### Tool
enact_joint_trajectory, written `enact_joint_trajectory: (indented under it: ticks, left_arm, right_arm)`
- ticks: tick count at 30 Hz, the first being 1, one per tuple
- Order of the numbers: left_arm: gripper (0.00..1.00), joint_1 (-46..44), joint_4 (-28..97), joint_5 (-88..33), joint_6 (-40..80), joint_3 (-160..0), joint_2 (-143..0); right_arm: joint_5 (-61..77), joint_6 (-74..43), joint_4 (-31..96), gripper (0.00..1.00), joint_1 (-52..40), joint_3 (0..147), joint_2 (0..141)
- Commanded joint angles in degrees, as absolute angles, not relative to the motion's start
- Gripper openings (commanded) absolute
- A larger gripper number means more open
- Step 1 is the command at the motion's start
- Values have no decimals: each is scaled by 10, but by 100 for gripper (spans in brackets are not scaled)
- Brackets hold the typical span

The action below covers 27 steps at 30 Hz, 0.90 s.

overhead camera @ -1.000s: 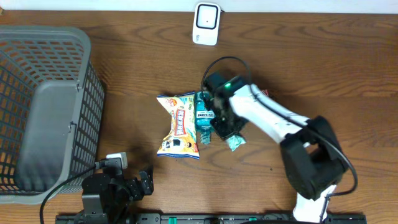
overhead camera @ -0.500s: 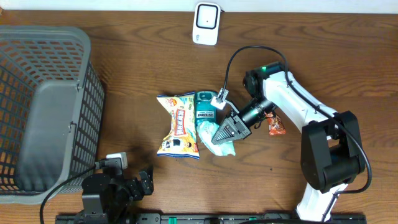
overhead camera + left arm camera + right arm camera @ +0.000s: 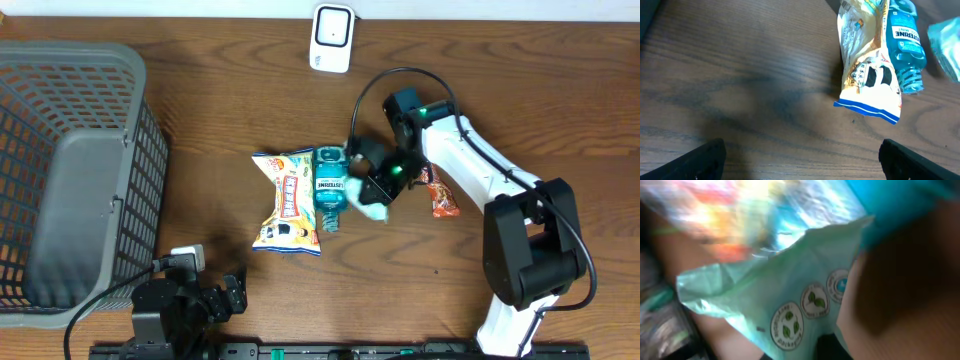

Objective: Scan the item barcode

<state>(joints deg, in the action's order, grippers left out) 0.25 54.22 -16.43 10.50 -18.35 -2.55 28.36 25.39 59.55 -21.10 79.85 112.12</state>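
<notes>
Basket (image 3: 70,170): far left, well apart from the items.
Left jaws: lower left, wide open, empty.
Chips (image 3: 285,205), bottle (image 3: 329,185): centre, side by side; bottle crowds the pouch.
Scanner (image 3: 331,38): top centre, nothing before it.
Pouch (image 3: 372,208): right of centre, pinched in my shut right jaws; I judge it light, soft, slippery, so hold a sealed edge.
Packet (image 3: 442,200): right, on the bench (image 3: 220,110).

Green packet (image 3: 780,295) blurred (bottom cut off).
</notes>
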Motion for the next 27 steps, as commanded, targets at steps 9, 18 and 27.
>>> enact_joint_trajectory:
  ticks: [9, 18, 27]
  left_arm:
    - [98, 0, 548, -169, 102, -185, -26]
    - [98, 0, 548, -169, 102, -185, -26]
    - [98, 0, 548, -169, 102, -185, -26]
  right_arm:
    - [28, 37, 589, 75, -273, 801, 1112]
    - [-18, -15, 665, 35, -297, 877, 1112]
    - [-18, -47, 675, 1, -297, 903, 1112]
